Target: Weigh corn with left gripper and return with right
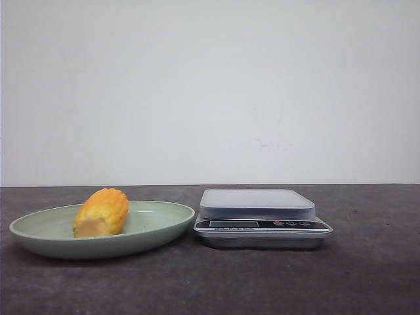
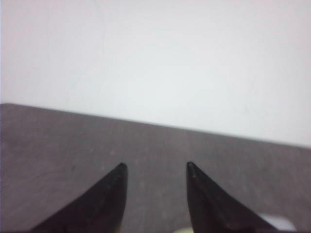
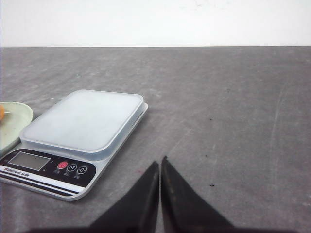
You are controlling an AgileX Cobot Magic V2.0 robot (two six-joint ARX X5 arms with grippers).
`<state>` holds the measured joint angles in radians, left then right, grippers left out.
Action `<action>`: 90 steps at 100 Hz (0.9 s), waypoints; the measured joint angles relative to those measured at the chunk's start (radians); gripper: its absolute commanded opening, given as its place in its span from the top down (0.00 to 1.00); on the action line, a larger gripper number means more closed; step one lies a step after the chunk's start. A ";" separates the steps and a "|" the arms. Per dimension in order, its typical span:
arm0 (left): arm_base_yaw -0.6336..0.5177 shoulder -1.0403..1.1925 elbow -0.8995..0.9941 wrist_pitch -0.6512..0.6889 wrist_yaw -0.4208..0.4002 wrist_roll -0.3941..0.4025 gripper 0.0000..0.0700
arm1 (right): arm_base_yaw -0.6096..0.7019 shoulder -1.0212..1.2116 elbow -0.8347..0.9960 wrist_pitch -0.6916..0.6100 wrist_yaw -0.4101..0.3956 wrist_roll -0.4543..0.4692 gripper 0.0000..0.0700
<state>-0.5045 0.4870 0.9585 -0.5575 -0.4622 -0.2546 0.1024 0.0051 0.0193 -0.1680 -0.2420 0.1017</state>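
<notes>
Front view shows the corn (image 1: 101, 212) lying on its side in the green plate (image 1: 157, 226) at the lower left of the frame, with the kitchen scale (image 1: 261, 219) just beside the plate at lower centre. The scale's platform is bare and neither arm appears in this view.

Left wrist view has the left gripper (image 2: 155, 167) at the bottom of the frame with its two black fingers spread apart, nothing between them. Past the tips there is only the dark table (image 2: 73, 141) and the white wall (image 2: 155, 58); a pale sliver at the bottom edge may be the plate or the scale, too little shows to tell.

Right wrist view has the right gripper (image 3: 160, 162) at bottom centre, its fingers pressed together and holding nothing. The scale sits in the left half of that frame, its display blank as far as can be read, and a slice of the plate's rim shows at the far left edge.

As a judgement, the task looks to be at its end: the corn has been picked, weighed and returned. Nothing is left to do with the corn.
</notes>
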 measured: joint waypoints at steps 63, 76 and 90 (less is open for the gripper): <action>0.393 -0.405 -0.896 0.309 0.091 -0.049 0.73 | 0.000 0.000 0.000 0.000 0.000 0.000 1.00; 0.424 -0.480 -0.907 0.360 0.115 -0.009 0.73 | 0.000 0.000 0.000 0.002 0.001 0.000 1.00; 0.428 -0.483 -0.909 0.340 0.121 0.100 0.73 | 0.000 -0.001 0.000 0.002 0.001 0.000 1.00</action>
<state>-0.0761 0.0044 0.0490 -0.2176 -0.3408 -0.1543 0.1024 0.0044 0.0189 -0.1665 -0.2413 0.1017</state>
